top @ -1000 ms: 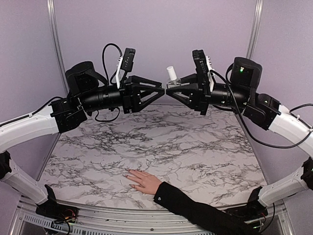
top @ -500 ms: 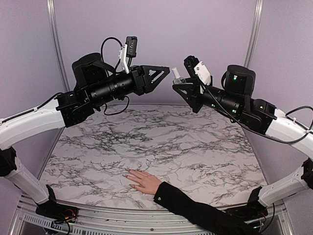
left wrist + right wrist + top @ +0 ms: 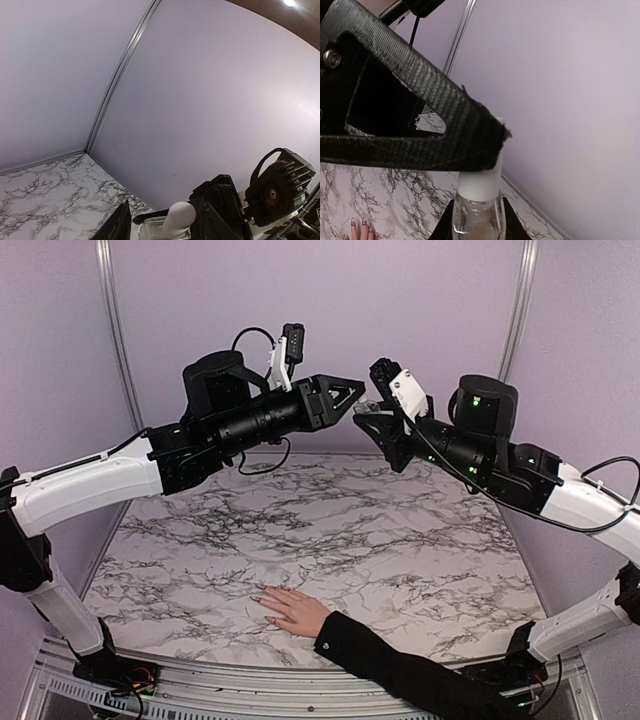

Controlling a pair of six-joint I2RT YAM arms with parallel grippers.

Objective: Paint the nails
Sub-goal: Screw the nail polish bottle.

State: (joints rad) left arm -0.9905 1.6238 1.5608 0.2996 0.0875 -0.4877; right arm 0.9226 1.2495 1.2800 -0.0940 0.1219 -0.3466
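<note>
Left arm has swung right and upward over the last second, bringing the left hand up to the top of the bottle. Right arm has tipped the bottle to meet it. Person's pale palm has not stirred.

Top view:
- Both robot hands meet high over the far part of the marble counter.
- Right hand is clamped tight on the bottle.
- Left hand's jaws stand part open about the white cap.
- Person's palm lies flat at the near edge, a little left of centre, fingers pointing left and far. The black sleeve runs off to the near right.
- The nails sit at those fingertips, well apart from both robot hands. They are too small here to judge colour.

Left wrist view:
- Cap stands between the left hand's fingers, with a gap showing on its left side.
- Cannot tell whether the other side touches.
- Clear glass shows under the cap.

Right wrist view:
- Bottle is upright in the right hand's grip, with clear glass and the cap on.
- One finger of the left hand crosses in front of the cap.
- Person's fingertips peep in at lower left. The nails there look tiny, oval and pale, with no coat that I can make out.

Judgement: no painting is begun. The cap has yet to come off, and after that the brush must be carried down to coat each nail.
</note>
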